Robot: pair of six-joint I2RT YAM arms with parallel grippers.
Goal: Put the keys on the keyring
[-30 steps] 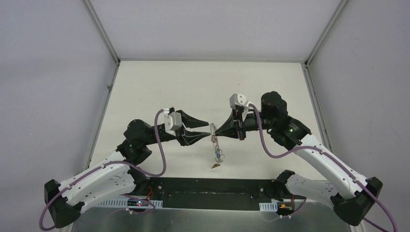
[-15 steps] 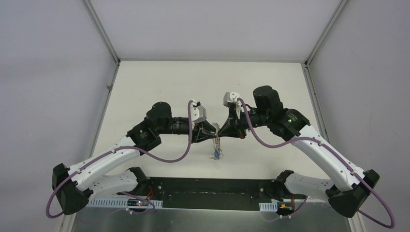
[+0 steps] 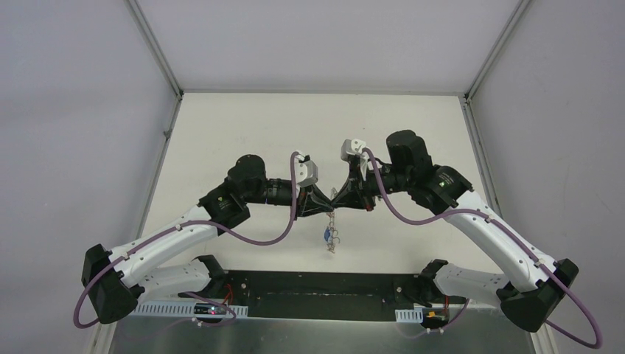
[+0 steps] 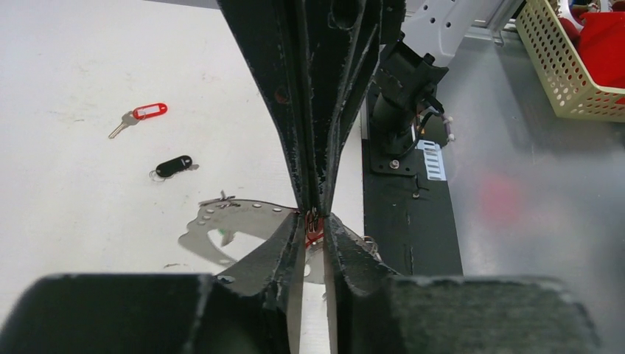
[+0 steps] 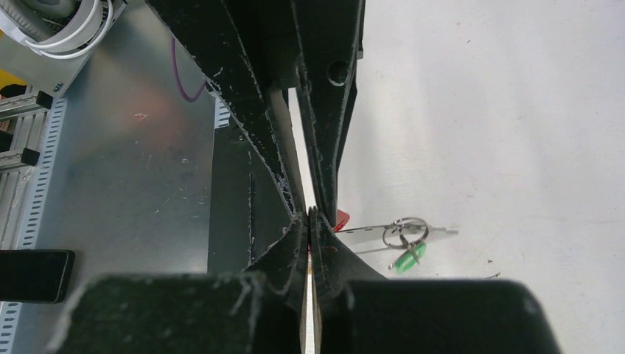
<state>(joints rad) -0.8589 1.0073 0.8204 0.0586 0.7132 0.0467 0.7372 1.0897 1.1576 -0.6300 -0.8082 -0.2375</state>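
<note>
Two arms meet tip to tip above the middle of the bench (image 3: 243,125). The right pincer (image 5: 309,220) is clamped fully closed on the keyring (image 3: 332,218), whose flat metal plate extends to both sides of the tips with the keys (image 3: 329,236) bunched at its lower end. The left pincer (image 4: 313,223) is narrowed to a slit around the same plate; whether it grips cannot be told. A red-tagged key (image 4: 140,114) and a black fob (image 4: 173,166) lie on the bench, near each other and well apart from the pincers.

Off-white desk (image 3: 243,125); purple cables (image 3: 291,215); thin grey keyring (image 3: 332,220). One key (image 4: 144,113) carries a red tag, another key (image 5: 406,257) a green head. The basket (image 4: 567,74) is cream, dotted with holes.
</note>
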